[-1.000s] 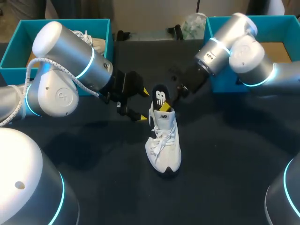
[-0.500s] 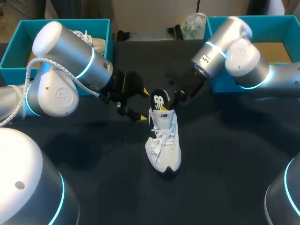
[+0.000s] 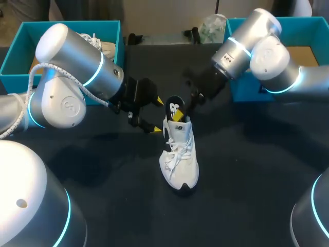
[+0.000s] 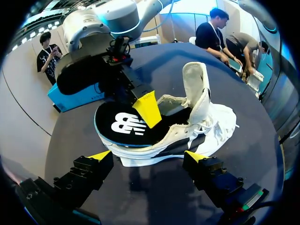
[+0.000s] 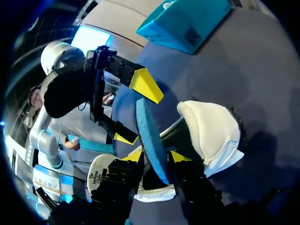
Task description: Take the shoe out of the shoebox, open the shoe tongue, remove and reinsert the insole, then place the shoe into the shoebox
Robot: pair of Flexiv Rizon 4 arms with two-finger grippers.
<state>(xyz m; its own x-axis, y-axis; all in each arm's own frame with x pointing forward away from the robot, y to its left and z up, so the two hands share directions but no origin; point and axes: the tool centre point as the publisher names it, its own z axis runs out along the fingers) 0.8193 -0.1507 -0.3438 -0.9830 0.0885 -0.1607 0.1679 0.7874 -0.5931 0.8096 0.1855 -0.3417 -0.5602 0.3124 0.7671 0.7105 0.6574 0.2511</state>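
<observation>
**A:** Head view?
**B:** Shoe [image 3: 179, 159] mid-frame on the counter [image 3: 247, 175], toe toward the lower edge. Right jaws pinch the insole [image 3: 175, 107], which juts from the heel.
**A:** Left wrist?
**B:** Left jaws spread, heel end just ahead.
**A:** Right wrist?
**B:** Insole [image 5: 151, 140] edge-on between both tips, long axis running away from them. I'd move along it.

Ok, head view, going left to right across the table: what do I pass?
left teal shoebox → left gripper → white shoe → right teal shoebox
</observation>
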